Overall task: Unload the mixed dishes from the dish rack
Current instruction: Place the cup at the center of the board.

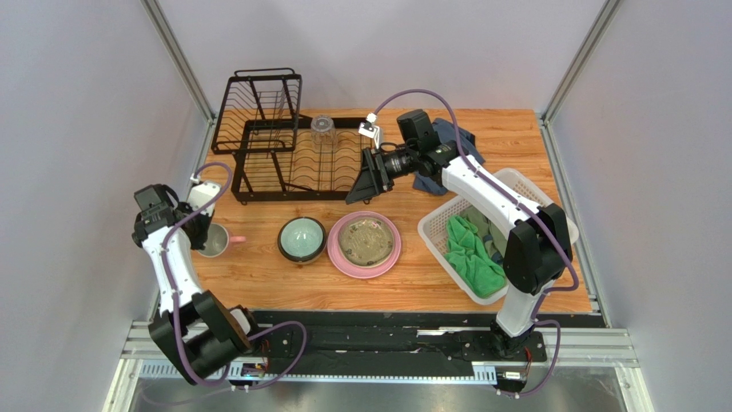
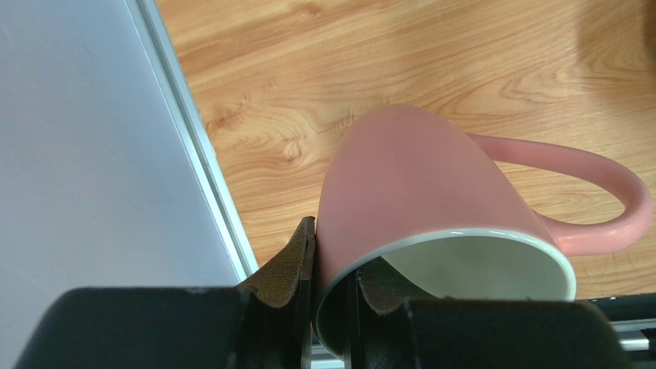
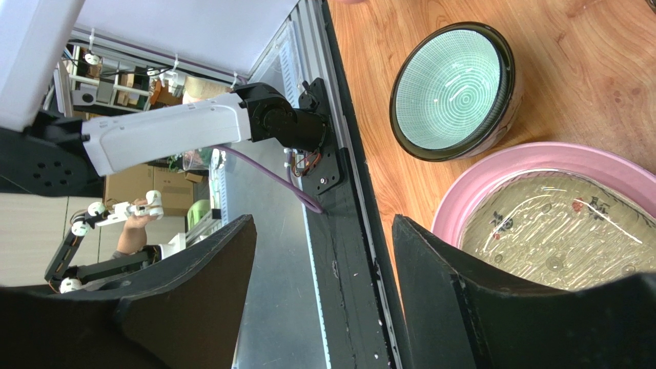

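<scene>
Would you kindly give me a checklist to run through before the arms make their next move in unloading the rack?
1. Grip of the left pincer on the pink mug: ok, shut on the rim, one finger inside and one outside.
2. Mug resting on the table before release: cannot tell.
3. Readiness of the right pincer for a pick: ok, open and empty.
4. Emptying of the dish rack: not ok, a clear glass tumbler stands in it.
5. Placement of the pale teal bowl and pink plate out on the table: ok.
</scene>
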`<state>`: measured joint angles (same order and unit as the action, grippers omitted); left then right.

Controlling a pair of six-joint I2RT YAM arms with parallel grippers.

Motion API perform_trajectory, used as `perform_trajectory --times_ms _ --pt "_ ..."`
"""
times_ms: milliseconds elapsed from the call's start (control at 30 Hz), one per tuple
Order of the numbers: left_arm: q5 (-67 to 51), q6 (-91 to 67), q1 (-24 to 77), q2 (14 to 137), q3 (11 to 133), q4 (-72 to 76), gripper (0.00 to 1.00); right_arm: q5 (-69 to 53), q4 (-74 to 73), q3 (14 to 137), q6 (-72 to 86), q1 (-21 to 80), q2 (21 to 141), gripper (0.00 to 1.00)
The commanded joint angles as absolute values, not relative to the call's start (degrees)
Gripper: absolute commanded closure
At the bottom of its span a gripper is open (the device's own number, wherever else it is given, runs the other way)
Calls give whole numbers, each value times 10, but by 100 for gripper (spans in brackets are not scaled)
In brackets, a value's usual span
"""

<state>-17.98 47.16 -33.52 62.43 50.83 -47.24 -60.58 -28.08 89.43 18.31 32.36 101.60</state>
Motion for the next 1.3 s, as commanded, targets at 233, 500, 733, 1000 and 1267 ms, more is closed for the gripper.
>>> perform_trajectory --times_ms 233,500,733,1000,1267 --pt "-187 439 -375 728 557 -410 100 -613 -281 919 168 319 1026 32" --pt "-186 432 -380 790 573 -404 100 -609 -288 924 162 320 1026 32" --pt "-191 432 -380 820 591 -424 98 -606 -291 927 158 319 1032 32" --pt "-188 451 -380 830 594 -446 75 -606 -293 936 159 319 1044 32" --pt "-184 461 -381 831 592 -457 65 -609 -293 935 159 319 1050 32"
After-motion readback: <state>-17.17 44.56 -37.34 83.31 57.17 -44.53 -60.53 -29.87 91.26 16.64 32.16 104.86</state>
